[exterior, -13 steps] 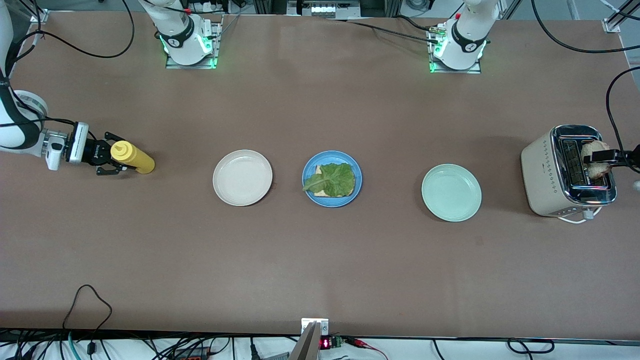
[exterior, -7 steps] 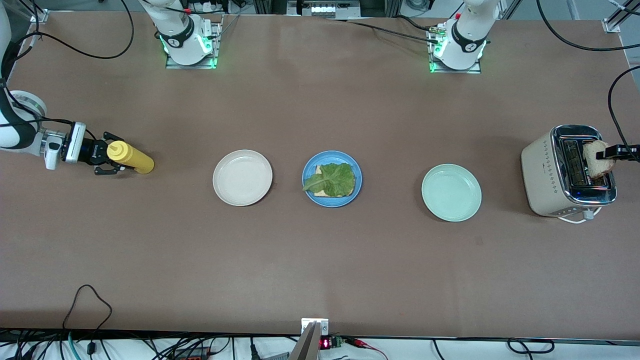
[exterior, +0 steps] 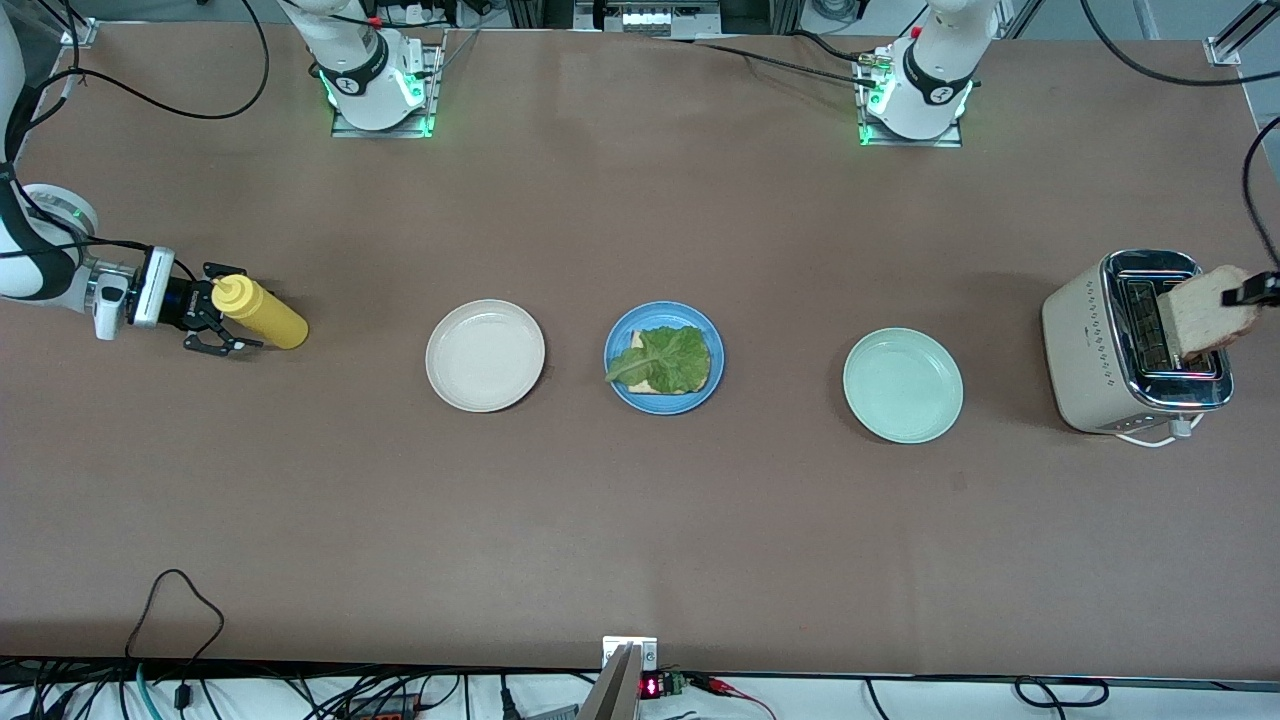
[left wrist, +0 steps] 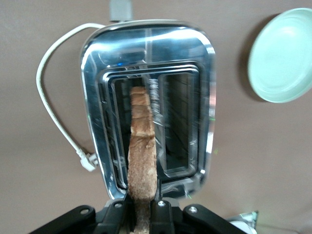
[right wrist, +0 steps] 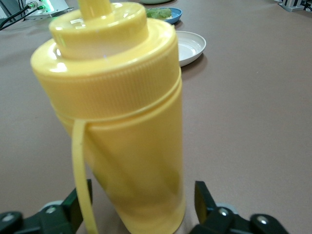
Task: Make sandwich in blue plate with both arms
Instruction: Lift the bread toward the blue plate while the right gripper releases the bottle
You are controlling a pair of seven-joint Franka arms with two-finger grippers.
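The blue plate (exterior: pixel 616 345) sits mid-table with a ruffled green lettuce leaf (exterior: pixel 668 358) lying on a bread slice (exterior: pixel 648 388). At the left arm's end of the table, my left gripper (exterior: pixel 1250 292) is shut on a second bread slice (exterior: pixel 1205 312) and holds it just above the toaster (exterior: pixel 1100 345). In the left wrist view that bread slice (left wrist: pixel 142 151) stands edge-on between the fingers of the left gripper (left wrist: pixel 144 214), over the toaster's slot (left wrist: pixel 122 146). My right gripper (exterior: pixel 215 322) is open at the right arm's end, its fingers (right wrist: pixel 204 197) apart on either side of a yellow squeeze bottle (right wrist: pixel 122 112).
A cream-white plate (exterior: pixel 485 355) lies between the yellow bottle (exterior: pixel 262 313) and the blue plate. A pale mint-green plate (exterior: pixel 903 385) lies between the blue plate and the toaster. The toaster's white cord (left wrist: pixel 53 97) trails on the table.
My left gripper has shut on the bread slice and lifted it up out of the toaster slot. My right gripper has opened off the yellow bottle, which stays standing.
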